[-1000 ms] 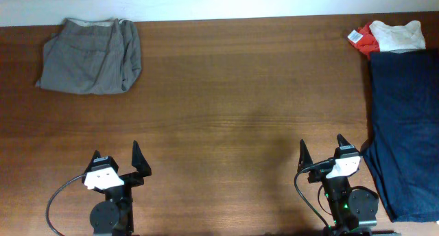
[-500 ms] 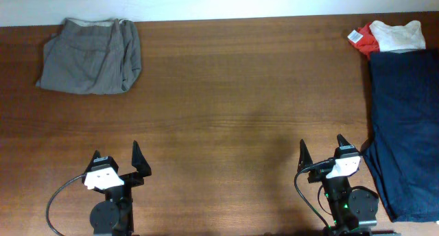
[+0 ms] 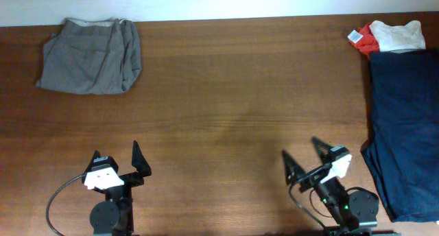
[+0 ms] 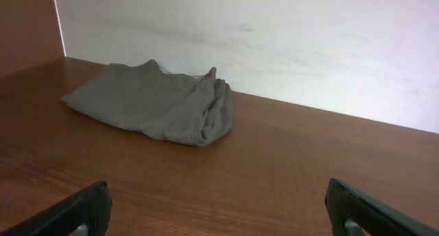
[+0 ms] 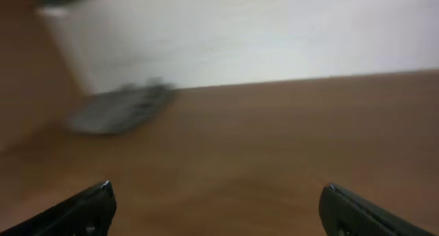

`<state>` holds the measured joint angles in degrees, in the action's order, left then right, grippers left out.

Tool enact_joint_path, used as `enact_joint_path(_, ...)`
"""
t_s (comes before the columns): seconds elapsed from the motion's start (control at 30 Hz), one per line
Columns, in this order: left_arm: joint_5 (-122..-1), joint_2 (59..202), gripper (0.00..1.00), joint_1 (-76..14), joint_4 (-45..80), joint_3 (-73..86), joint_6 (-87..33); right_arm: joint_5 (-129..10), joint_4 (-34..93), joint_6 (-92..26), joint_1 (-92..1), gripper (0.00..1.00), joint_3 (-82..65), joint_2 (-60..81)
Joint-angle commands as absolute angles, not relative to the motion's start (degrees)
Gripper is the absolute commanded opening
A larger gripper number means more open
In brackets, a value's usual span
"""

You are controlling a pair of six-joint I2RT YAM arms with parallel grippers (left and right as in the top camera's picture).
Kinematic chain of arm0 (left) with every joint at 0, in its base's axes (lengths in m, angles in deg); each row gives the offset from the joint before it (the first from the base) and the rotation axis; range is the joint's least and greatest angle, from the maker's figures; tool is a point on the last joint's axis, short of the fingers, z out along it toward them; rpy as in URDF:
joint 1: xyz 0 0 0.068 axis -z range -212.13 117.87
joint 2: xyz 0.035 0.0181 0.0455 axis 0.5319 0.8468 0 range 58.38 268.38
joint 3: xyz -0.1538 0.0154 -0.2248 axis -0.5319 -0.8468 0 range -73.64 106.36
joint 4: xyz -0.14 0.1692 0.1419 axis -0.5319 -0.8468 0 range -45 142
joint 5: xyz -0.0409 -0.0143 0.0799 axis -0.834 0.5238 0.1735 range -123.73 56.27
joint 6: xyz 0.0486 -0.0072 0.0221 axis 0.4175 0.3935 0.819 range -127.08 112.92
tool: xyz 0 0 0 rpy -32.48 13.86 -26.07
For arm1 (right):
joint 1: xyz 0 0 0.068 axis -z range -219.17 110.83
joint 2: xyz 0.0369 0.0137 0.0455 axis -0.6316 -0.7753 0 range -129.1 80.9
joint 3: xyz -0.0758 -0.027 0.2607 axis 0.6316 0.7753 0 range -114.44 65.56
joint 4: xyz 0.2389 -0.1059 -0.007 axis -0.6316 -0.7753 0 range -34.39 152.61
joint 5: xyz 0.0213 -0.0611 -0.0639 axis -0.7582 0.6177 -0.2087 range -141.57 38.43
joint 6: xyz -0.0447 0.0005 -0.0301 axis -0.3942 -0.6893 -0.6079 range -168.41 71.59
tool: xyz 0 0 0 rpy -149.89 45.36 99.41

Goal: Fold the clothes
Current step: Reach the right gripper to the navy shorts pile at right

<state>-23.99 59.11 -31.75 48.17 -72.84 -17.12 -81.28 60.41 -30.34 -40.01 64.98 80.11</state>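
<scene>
Folded grey-khaki trousers (image 3: 90,55) lie at the table's far left; they also show in the left wrist view (image 4: 158,103) and, blurred, in the right wrist view (image 5: 122,108). Large dark navy shorts (image 3: 405,133) lie along the right edge, partly over it. A red piece (image 3: 368,38) and a white piece (image 3: 400,36) lie at the far right corner. My left gripper (image 3: 115,156) is open and empty at the near left (image 4: 219,202). My right gripper (image 3: 302,152) is open and empty at the near right (image 5: 218,198), turned toward the left. No black piece shows.
The wooden table (image 3: 233,105) runs back to a white wall (image 4: 274,30). Both arm bases stand at the near edge. A white tag (image 3: 354,36) sticks out of the red piece.
My right gripper has swung to the left, away from the navy shorts. The left arm and the clothes have not moved.
</scene>
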Motion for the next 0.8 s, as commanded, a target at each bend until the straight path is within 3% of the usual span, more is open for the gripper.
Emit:
enact_joint_path(0.0, -23.38, 58.72, 0.99, -31.42, 48.25, -73.12, -16.38, -102.42, 60.32, -11.13, -40.29, 0.98, 65.24, 80.72)
enact_joint_path(0.23, -23.38, 58.72, 0.99, -31.42, 48.25, -73.12, -16.38, -102.46, 61.66, -2.61, -40.29, 0.98, 65.24, 80.72)
enact_joint_path(0.5, -23.38, 58.72, 1.00, -31.45, 48.25, -73.12, -16.38, -107.29, 88.02, 7.03, -40.29, 0.98, 63.75, 80.72)
enact_joint_path(0.63, -23.38, 58.72, 0.99, -31.42, 48.25, -73.12, -16.38, -106.11, 88.54, 7.27, -40.27, 0.98, 55.97, 80.70)
enact_joint_path(0.77, -23.38, 58.72, 0.99, -31.42, 48.25, -73.12, -16.38, -97.98, 81.70, -1.88, -39.59, 0.98, 45.37, 80.06)
